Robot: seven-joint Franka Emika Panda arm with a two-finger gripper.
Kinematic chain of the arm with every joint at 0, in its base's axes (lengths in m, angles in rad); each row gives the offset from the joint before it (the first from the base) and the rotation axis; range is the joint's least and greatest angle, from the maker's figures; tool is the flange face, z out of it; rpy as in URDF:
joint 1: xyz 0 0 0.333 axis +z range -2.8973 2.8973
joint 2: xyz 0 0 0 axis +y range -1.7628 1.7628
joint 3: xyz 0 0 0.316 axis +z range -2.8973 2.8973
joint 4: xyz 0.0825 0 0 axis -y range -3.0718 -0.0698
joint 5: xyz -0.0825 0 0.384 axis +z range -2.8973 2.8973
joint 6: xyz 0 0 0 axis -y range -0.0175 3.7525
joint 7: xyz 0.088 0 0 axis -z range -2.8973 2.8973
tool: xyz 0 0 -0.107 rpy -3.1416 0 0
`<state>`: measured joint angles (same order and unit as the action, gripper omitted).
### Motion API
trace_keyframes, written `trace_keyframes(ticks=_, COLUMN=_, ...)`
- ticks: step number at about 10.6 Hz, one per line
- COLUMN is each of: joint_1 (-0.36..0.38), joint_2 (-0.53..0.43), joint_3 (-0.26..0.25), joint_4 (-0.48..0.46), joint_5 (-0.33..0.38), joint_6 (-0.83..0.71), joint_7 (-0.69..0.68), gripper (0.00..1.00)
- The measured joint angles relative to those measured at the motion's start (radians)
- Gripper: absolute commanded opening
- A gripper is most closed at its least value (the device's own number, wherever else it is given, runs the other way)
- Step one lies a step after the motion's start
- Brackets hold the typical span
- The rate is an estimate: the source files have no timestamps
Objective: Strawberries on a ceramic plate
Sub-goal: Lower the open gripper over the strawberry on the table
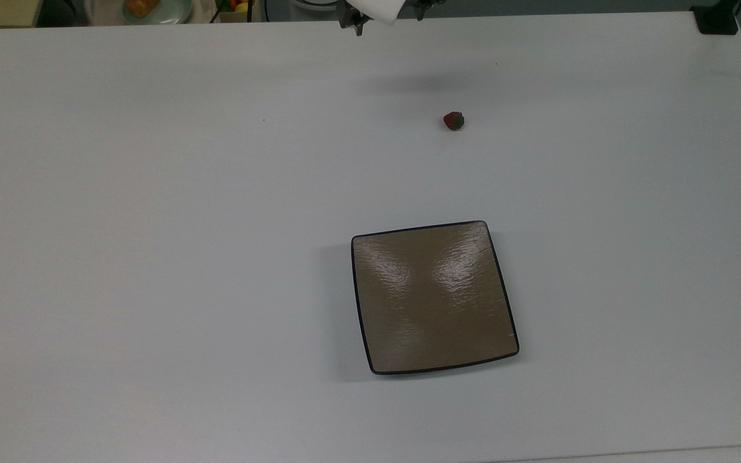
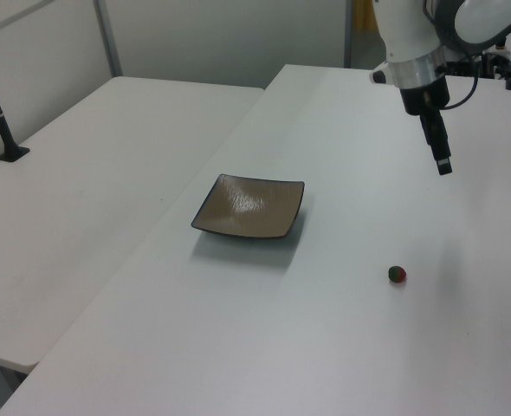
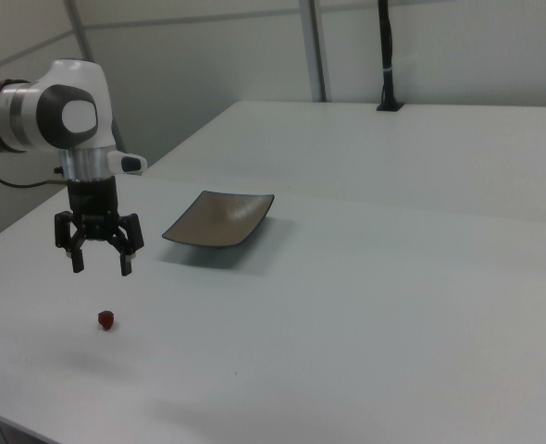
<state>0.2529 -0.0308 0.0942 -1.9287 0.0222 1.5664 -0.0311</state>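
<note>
A tiny red strawberry (image 1: 453,121) with a green cap lies on the white table, apart from the plate; it also appears in the left view (image 2: 397,274) and the right view (image 3: 106,319). The square tan-brown ceramic plate (image 1: 433,297) with a thin dark rim sits bare nearer the top view's bottom, and shows in the other two views (image 2: 249,206) (image 3: 217,220). My gripper (image 3: 101,267) hangs in the air above the table, pointing down, open and holding nothing. It hovers off to one side of the strawberry, not touching it (image 2: 444,163) (image 1: 388,19).
A second white table (image 2: 108,165) adjoins on the left view's left, with a black clamped pole (image 2: 0,113). Another black clamp (image 1: 718,19) sits at the top view's top right corner. A bowl of fruit (image 1: 152,8) stands beyond the far edge.
</note>
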Motion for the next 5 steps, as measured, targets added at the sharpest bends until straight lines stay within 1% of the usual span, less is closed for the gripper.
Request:
trace_keyframes(ticks=1, joint_1=0.002, joint_2=0.0, joint_3=0.005, joint_4=-0.012, joint_5=0.0, joint_6=0.006, joint_7=0.0, gripper=1.0)
trace_keyframes(ticks=4, joint_1=0.007, joint_2=0.001, joint_3=0.042, joint_4=-0.067, joint_5=0.0, joint_6=0.076, joint_7=-0.001, gripper=1.0)
trace_keyframes(ticks=5, joint_1=0.015, joint_2=0.002, joint_3=0.044, joint_4=-0.084, joint_5=0.0, joint_6=0.104, joint_7=-0.001, gripper=1.0)
